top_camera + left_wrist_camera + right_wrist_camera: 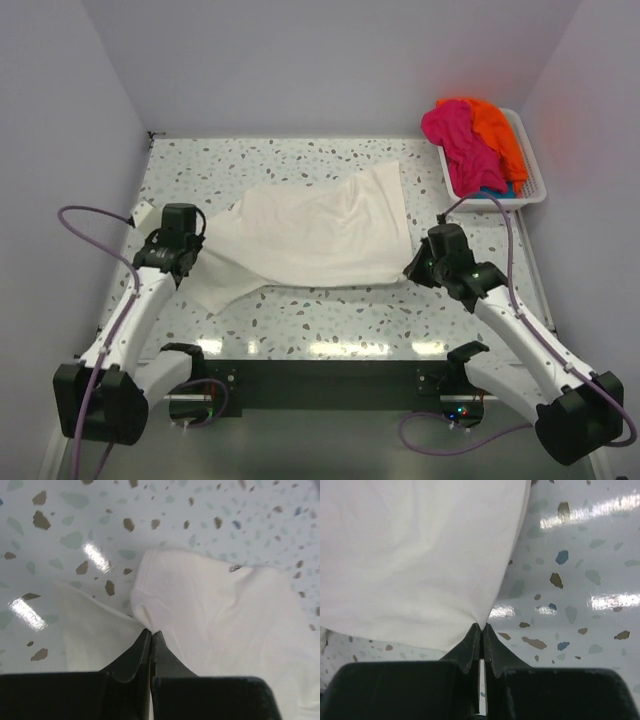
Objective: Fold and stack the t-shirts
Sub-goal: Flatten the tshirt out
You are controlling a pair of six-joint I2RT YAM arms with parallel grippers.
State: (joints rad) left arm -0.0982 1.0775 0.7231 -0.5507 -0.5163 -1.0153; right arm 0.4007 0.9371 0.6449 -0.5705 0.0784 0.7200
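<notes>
Cream t-shirt [330,230] in left and right jaws

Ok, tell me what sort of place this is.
Probably a robot lab cell: plain walls box in a speckled tabletop, two arms are bolted at its near edge, and the left gripper and right gripper both pinch a cream-white t-shirt.

Illumination was bright, diffuse and overhead. Glare streaks marked the glossy counter [330,320] near its front edge and in both wrist views. The cream-white t-shirt [320,235] rendered nearly overexposed; shadows were soft. Wrist views were slightly blurred.
</notes>
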